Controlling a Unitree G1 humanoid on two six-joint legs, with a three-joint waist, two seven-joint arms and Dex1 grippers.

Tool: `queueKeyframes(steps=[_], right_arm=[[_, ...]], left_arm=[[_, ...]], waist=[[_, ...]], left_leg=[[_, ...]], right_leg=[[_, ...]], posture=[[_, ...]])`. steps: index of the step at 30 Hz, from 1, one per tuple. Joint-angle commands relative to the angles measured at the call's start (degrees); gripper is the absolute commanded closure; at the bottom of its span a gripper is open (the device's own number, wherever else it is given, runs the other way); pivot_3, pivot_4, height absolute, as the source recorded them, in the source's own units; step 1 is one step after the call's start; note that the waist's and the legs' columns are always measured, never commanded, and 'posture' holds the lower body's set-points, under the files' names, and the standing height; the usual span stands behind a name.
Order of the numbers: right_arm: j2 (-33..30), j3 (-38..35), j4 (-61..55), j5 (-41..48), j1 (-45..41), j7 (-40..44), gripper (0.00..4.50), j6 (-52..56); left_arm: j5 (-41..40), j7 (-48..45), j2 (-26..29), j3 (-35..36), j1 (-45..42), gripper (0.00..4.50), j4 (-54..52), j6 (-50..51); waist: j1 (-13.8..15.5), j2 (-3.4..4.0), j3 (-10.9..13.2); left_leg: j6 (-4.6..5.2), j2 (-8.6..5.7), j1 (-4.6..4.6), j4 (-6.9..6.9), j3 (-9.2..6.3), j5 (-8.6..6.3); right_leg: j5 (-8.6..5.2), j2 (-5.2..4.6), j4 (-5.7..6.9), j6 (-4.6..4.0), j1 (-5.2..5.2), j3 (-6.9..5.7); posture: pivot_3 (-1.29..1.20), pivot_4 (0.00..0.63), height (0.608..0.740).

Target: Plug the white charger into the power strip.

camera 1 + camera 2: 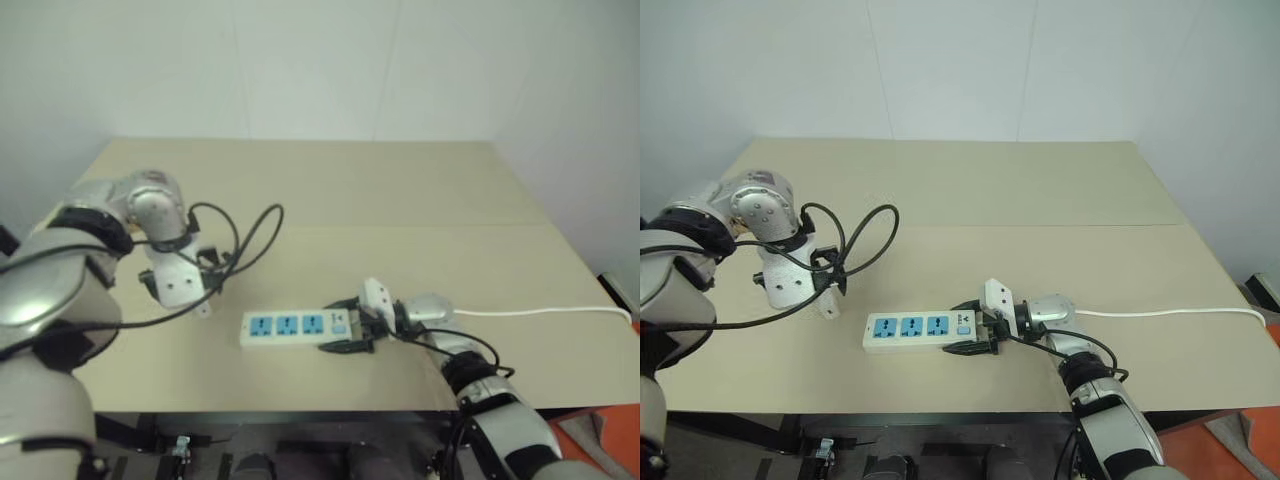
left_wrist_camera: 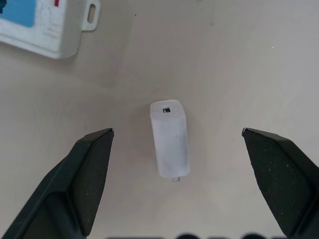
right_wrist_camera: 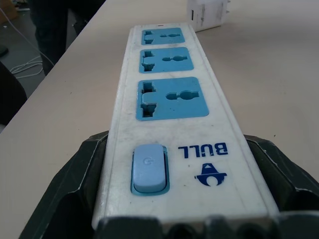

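- The charger (image 2: 170,140) is lying on its side on the counter (image 1: 400,190), just beside the far end of the strip (image 1: 297,327) and apart from it, with its small port end turned towards the strip in the left wrist view.
- The left gripper (image 2: 177,179) is being held directly above the charger, pointing down, its fingers (image 2: 92,167) spread wide with the charger between them and neither one touching it.
- The strip is being pinched at its switch end by the right gripper (image 1: 348,325), a finger pressed against each long side; its three blue sockets are facing up and its thin cord (image 1: 540,312) is trailing off to the right across the counter.
- The charger is being judged light, stiff and smooth-sided, so likely to slip or twist under an off-centre squeeze; it is best taken across its two broad flat faces near the middle, leaving the pin end free.
- The pins are barely being shown, only a small nub at the end away from the strip, so their exact facing cannot be told.
- The strip is being judged rigid and light enough to slide if not held.
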Motion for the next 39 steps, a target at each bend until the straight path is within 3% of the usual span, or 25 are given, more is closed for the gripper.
queueKeyframes(steps=[1,7,16,27,31,39], right_arm=[[-1.02,-0.35,-1.09,-0.55,0.74,-0.51,1.07,0.86],[-0.95,-0.27,-1.85,-0.46,0.98,-0.89,1.07,1.44],[-1.53,-0.36,-3.85,-0.19,2.23,-1.01,1.07,2.61],[-1.68,-0.29,-4.48,-0.14,2.43,-1.46,1.07,3.01],[-1.83,-0.31,-4.59,-0.15,2.47,-1.6,1.07,2.98],[-1.81,-0.32,-4.45,-0.32,2.39,-2.23,1.07,2.93]], left_arm=[[4.02,0.08,-0.36,4.29,1.31,0.0,1.26,-0.86],[14.33,6.11,-1.55,8.21,3.73,0.0,1.45,-0.03],[36.12,28.43,-2.51,8.38,3.61,0.0,0.26,4.87],[43.35,37.13,-4.32,10.22,3.66,0.0,2.22,3.64],[42.37,36.41,-5.53,11.69,3.77,0.88,3.13,2.6],[41.05,31.2,-6.48,14.23,3.5,3.44,4.8,1.77]], waist=[[0.01,0.0,0.0],[0.01,0.0,0.0],[0.03,0.0,0.0],[0.19,0.03,-0.02],[0.19,0.04,-0.02],[0.11,0.05,-0.03]], left_leg=[[0.0,0.0,0.0,0.0,0.0,0.0],[0.0,0.0,0.0,0.02,-0.02,0.0],[0.0,-0.01,0.0,0.01,-0.03,0.0],[0.0,-0.04,0.13,0.01,-0.03,0.0],[0.0,-0.04,0.13,0.02,-0.02,0.0],[0.0,-0.04,0.13,0.01,-0.02,0.0]], right_leg=[[0.0,0.0,0.0,0.0,0.0,0.0],[0.0,0.0,0.03,0.0,0.0,-0.01],[0.0,-0.01,0.02,0.01,0.01,-0.01],[0.01,-0.02,0.11,0.02,0.11,-0.03],[0.03,-0.02,0.11,0.05,0.12,-0.03],[0.03,-0.02,0.09,0.05,0.11,-0.02]], posture=[[0.0,0.15,0.74],[0.0,0.15,0.74],[0.0,0.15,0.74],[0.0,0.15,0.74],[0.0,0.15,0.74],[0.0,0.15,0.74]])
